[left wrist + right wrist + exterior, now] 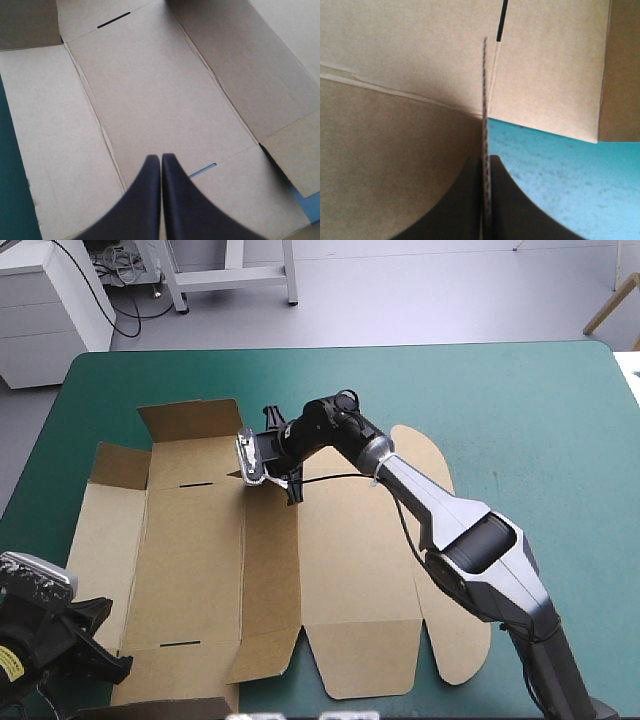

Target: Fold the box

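Observation:
The brown box point(200, 540) lies open as a cut sheet on the teal-green cover, its far-left flap point(190, 418) tilted up. A long inner panel point(270, 570) stands partly raised. At that panel's far end my right gripper point(262, 468) is shut on the board. In the right wrist view the board point(485, 90) runs edge-on between the black fingers point(485, 161). My left gripper point(115, 665) hovers at the box's near-left corner. Its fingers point(161, 157) are shut with nothing between them, above the box's floor panel point(160, 90).
Bare teal-green cover point(540, 430) stretches to the right of the box and beyond it toward the far edge. The box's rounded lid flaps point(455, 640) reach toward the table's near right. A narrow slot point(197, 483) is cut near the far fold.

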Motion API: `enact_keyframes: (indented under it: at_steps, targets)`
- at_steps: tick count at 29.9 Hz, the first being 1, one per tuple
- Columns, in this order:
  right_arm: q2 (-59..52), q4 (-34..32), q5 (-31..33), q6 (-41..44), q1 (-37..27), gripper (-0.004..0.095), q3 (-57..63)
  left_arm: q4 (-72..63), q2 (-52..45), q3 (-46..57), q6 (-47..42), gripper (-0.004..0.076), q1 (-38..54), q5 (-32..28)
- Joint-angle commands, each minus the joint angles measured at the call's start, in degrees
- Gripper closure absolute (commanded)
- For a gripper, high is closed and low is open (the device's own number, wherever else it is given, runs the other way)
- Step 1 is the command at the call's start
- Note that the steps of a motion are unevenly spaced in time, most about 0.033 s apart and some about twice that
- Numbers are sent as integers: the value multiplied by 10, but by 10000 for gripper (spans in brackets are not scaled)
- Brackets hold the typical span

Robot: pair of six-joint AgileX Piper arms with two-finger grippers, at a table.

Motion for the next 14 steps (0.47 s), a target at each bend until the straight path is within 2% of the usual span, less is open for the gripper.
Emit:
enact_keyframes:
  at_steps: [1,6,9,12,14]
  targets:
    - [-36,18,-6,30,3,928,-19,-3,4,-17,-6,734,-2,19]
    - [-36,2,-4,40,3,923,-19,-3,4,-17,-6,734,-2,20]
    - [-36,-8,-17,64,3,873,-19,-3,4,-17,-6,734,-2,20]
    - [-38,-15,-27,73,3,719,-19,-3,4,-17,-6,734,-2,20]
    - [-40,-18,-27,78,3,582,-19,-3,4,-17,-6,734,-2,20]
